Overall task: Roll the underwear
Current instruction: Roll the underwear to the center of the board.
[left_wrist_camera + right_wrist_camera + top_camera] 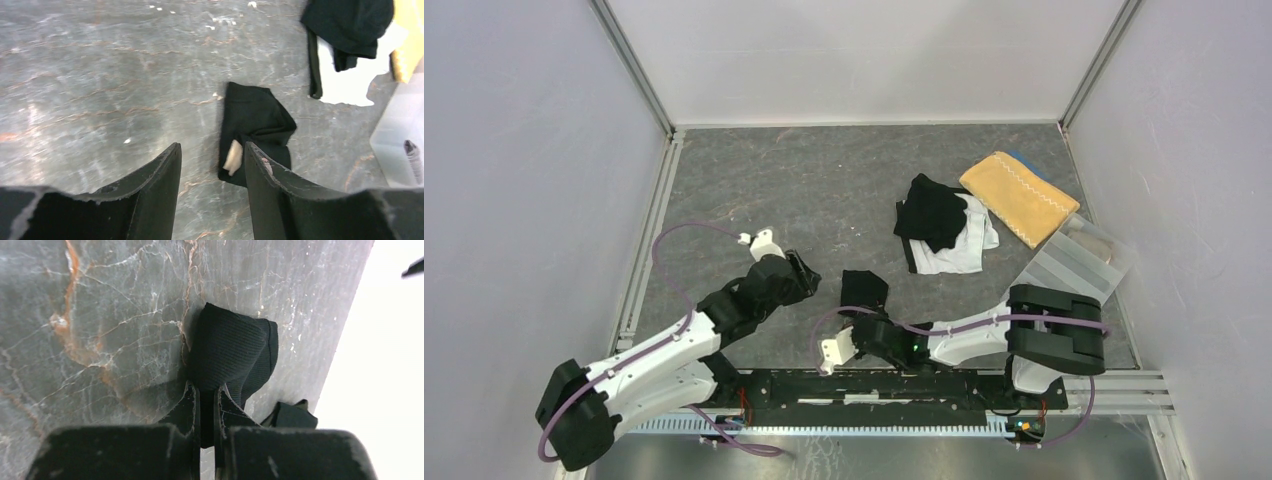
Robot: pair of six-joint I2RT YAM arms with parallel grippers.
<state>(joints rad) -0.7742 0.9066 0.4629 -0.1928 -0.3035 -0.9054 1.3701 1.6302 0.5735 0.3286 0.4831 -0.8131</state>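
A small folded black underwear (864, 290) lies on the grey marbled table in front of the arms. My right gripper (871, 322) is at its near edge, shut on a fold of the black cloth (230, 347); in the right wrist view the jaws (206, 387) pinch it tightly. My left gripper (799, 270) hovers just left of the garment. Its fingers (211, 147) stand open with bare table and part of the black underwear showing between them. The black underwear (255, 125), with a beige label showing, lies partly behind the right finger.
A heap of black and white underwear (939, 225) lies at back right, also in the left wrist view (350, 25). Beyond it is the mustard-yellow towel (1014, 195). A clear plastic tray (1079, 262) stands by the right wall.
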